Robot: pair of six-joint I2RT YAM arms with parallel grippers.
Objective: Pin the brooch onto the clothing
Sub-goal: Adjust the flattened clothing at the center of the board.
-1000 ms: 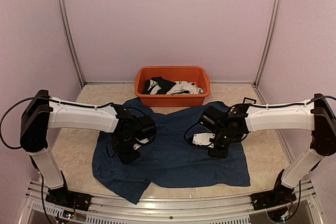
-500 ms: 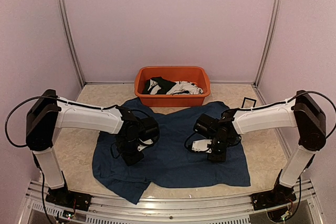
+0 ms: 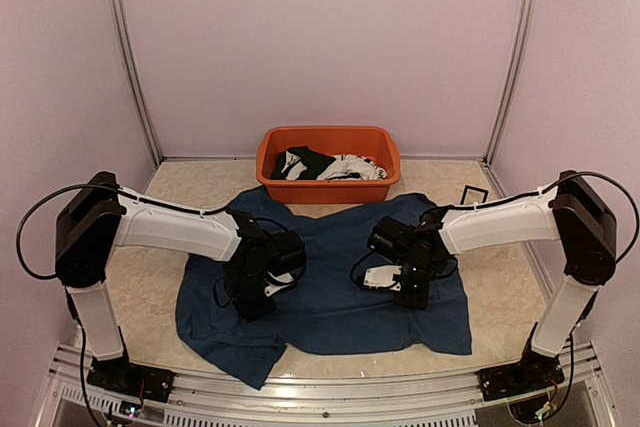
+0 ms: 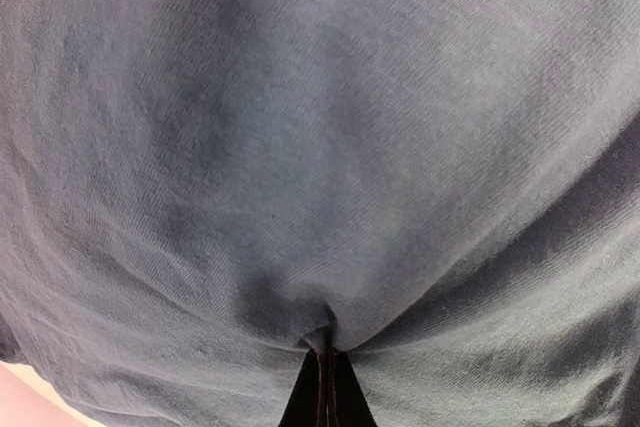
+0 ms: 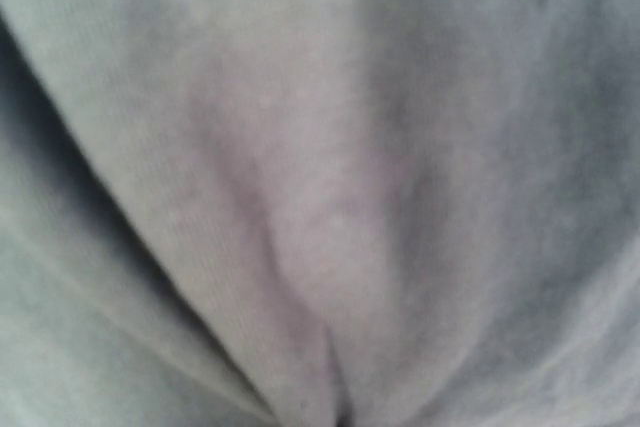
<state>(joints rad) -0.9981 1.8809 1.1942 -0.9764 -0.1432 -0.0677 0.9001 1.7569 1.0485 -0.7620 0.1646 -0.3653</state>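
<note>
Looks like the fabric-spreading step. The left end effector (image 4: 322,379) and right end effector (image 5: 338,409) are each clenching a pinched fold of the navy T-shirt (image 3: 330,312), which is lying rumpled on the tabletop (image 3: 140,287) just in front of the orange tub (image 3: 328,135). The brooch isn't showing anywhere. The next move is calling for tensioning the fabric flat, then locating the brooch.

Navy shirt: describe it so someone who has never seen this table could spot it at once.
On the beige table, find the orange tub at the back. The shirt lies spread out just in front of it. Unlike the black and white garments bunched in the tub, it is plain navy and far bigger.
</note>
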